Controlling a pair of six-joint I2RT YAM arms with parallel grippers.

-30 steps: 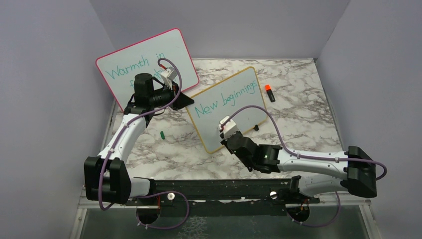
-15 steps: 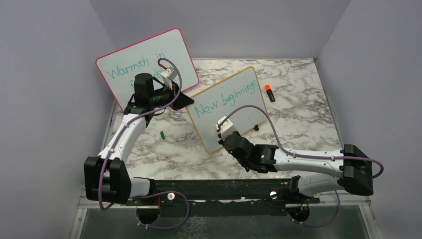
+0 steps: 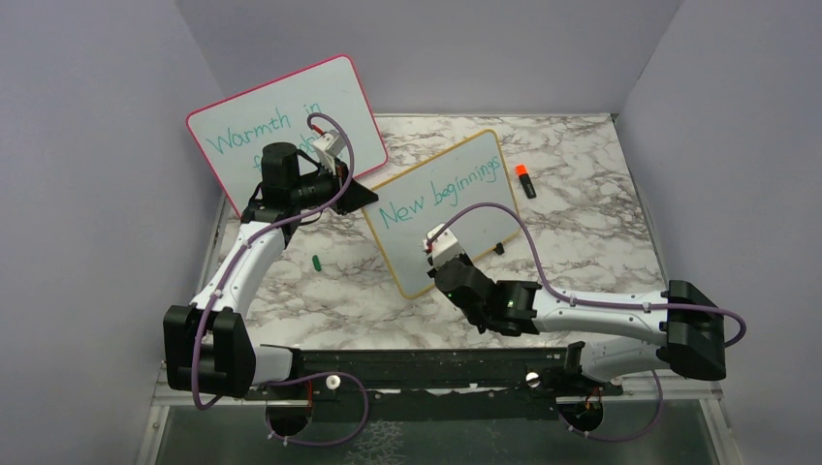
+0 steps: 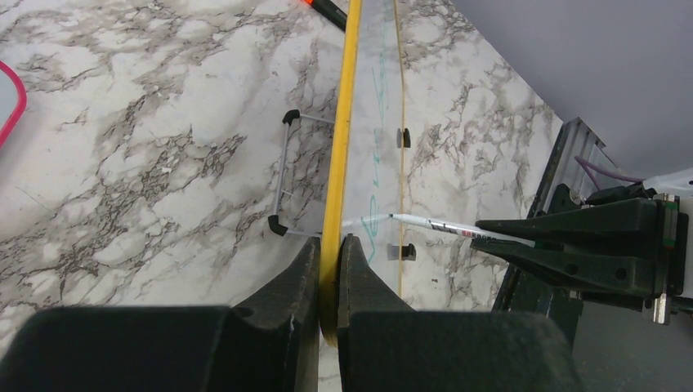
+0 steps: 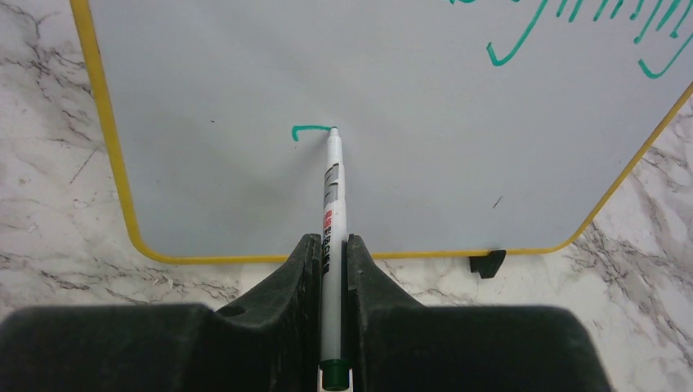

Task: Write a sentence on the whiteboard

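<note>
The yellow-framed whiteboard (image 3: 446,208) stands tilted at mid-table, with teal words "New beginnings" (image 3: 441,192) on it. My left gripper (image 4: 330,245) is shut on its yellow edge (image 4: 337,163). My right gripper (image 5: 331,245) is shut on a white marker (image 5: 333,196) with a green end. The marker tip touches the board (image 5: 327,65) at a short teal stroke (image 5: 310,129) below the first line. In the top view the right gripper (image 3: 438,254) is at the board's lower left part.
A pink-framed whiteboard (image 3: 291,121) reading "Warmth in" stands at the back left behind the left arm. An orange-capped black marker (image 3: 524,180) lies right of the yellow board. A small green cap (image 3: 317,261) lies on the marble table (image 3: 582,242). Purple walls enclose three sides.
My right gripper with the marker moved left and slightly up along the lower part of the board between one second ago and half a second ago. The left arm has not moved.
</note>
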